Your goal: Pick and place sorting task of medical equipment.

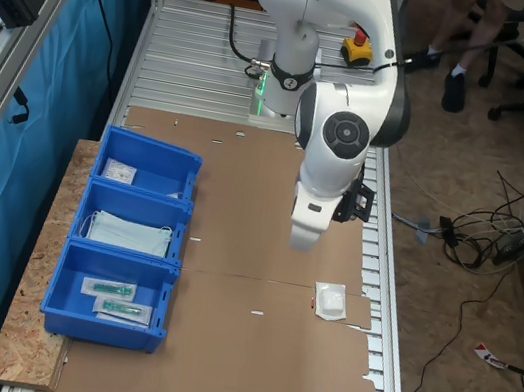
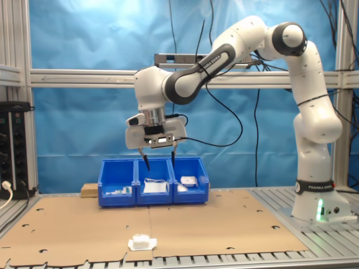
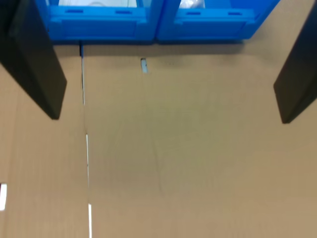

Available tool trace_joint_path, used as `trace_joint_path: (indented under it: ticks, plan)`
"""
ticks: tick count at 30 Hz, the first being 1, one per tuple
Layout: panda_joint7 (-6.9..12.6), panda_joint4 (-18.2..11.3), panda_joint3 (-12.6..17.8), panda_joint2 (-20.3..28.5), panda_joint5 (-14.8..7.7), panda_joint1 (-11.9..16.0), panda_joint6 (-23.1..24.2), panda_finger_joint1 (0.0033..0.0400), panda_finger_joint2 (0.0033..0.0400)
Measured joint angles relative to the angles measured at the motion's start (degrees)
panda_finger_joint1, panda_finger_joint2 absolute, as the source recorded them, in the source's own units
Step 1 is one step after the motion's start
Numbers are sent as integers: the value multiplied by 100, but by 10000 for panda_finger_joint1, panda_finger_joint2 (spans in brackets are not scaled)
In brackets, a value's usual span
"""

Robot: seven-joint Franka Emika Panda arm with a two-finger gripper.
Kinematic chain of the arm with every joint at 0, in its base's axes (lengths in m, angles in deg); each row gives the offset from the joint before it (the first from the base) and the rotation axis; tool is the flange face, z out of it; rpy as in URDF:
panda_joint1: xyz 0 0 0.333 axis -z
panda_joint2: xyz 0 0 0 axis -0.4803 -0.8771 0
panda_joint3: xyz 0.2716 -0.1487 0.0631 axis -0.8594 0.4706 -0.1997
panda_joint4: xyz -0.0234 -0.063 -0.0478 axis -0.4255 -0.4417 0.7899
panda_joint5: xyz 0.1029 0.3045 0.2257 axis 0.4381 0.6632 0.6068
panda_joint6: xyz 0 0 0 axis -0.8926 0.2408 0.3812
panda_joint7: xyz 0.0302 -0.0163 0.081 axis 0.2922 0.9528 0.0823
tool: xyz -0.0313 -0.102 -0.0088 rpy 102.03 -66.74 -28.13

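Note:
The medical equipment, a small white square packet [image 1: 332,301] in clear wrap, lies flat on the brown cardboard near the table's front edge [image 2: 142,243]. My gripper [image 2: 159,162] hangs open and empty high above the cardboard, between the packet and the row of blue bins [image 2: 154,199]. In the wrist view its two black fingers [image 3: 37,64] stand wide apart around empty space, with bare cardboard below and the bins' [image 3: 104,27] front walls beyond. In the first exterior view the arm's white hand [image 1: 305,226] covers the fingers. A similar white packet [image 1: 119,171] lies in the far bin.
Three blue bins [image 1: 107,328] stand in a row at the first exterior view's left; the middle one holds light-blue face masks [image 1: 131,233], the near one long clear packets with green items [image 1: 117,297]. The arm's base [image 1: 281,98] stands behind. A person's legs [image 1: 455,83] and cables lie off the table.

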Motion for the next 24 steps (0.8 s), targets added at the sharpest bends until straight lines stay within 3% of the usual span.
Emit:
trace_joint_path:
  ticks: [11, 24]
  plan:
    - [0, 0, -151, -344, 0, -67, 358, 400, 400]
    - [0, -24, -219, -816, 0, -204, 1418, 400, 400]
